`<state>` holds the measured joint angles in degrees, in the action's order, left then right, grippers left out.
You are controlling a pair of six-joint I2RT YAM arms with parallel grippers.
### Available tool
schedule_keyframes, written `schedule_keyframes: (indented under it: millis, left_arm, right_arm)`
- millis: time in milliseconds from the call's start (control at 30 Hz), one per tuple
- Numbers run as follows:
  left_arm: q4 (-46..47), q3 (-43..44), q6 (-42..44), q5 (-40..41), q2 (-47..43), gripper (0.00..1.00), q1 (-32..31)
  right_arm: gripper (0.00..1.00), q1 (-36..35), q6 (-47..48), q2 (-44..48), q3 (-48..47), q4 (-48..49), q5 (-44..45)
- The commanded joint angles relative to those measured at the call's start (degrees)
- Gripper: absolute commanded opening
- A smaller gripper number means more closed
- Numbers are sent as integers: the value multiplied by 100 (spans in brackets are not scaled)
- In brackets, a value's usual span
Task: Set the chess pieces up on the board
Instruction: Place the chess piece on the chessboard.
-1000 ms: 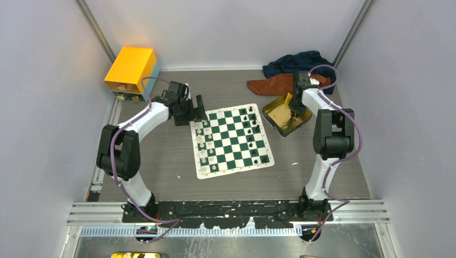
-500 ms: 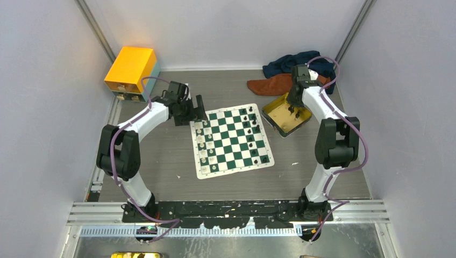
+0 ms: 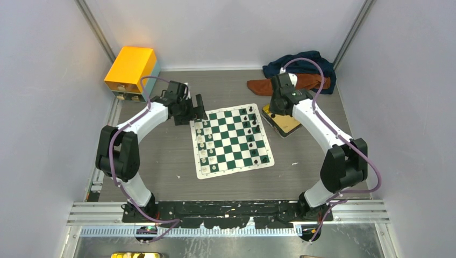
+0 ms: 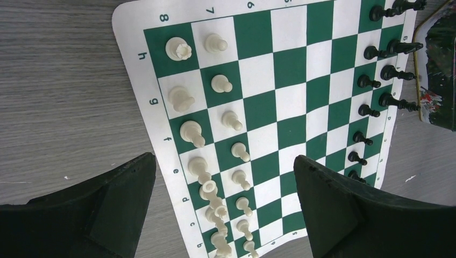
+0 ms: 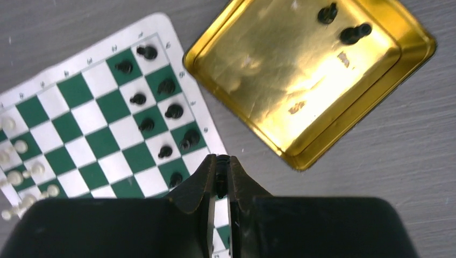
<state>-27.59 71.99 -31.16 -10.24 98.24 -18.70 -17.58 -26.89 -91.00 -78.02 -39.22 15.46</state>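
Left pincer (image 4: 225, 157): spread wide and holding nothing, above the white pieces (image 4: 192, 131) at the left of the board (image 4: 290, 97).
Right pincer (image 5: 220, 167): pinching a small black piece (image 5: 220, 176), over the board's edge beside the gold tin (image 5: 301, 70).
Board: centre of the desk (image 3: 161, 161), black pieces (image 4: 371, 81) along its right side.
Gold tin: two loose figures (image 5: 355, 33) lie at the upper right.

Held chess piece (image 5: 220, 177) — kind unclear
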Motion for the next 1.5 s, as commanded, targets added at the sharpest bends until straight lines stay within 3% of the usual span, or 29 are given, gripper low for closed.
schedule_keyframes:
  millis: [0,600,1467]
  left_arm:
    - [241,96,-66,-4,-269,100,-11]
    - [242,141,-121,75,-200,100,-46]
    - [168,278,-38,119,28,100,-46]
  right_arm:
    - [1,-337,-51,460,338,-138,53]
    - [1,-1248,-271,488,1470,196,50]
    - [1,-1265,-153,-469,1553,849,-158]
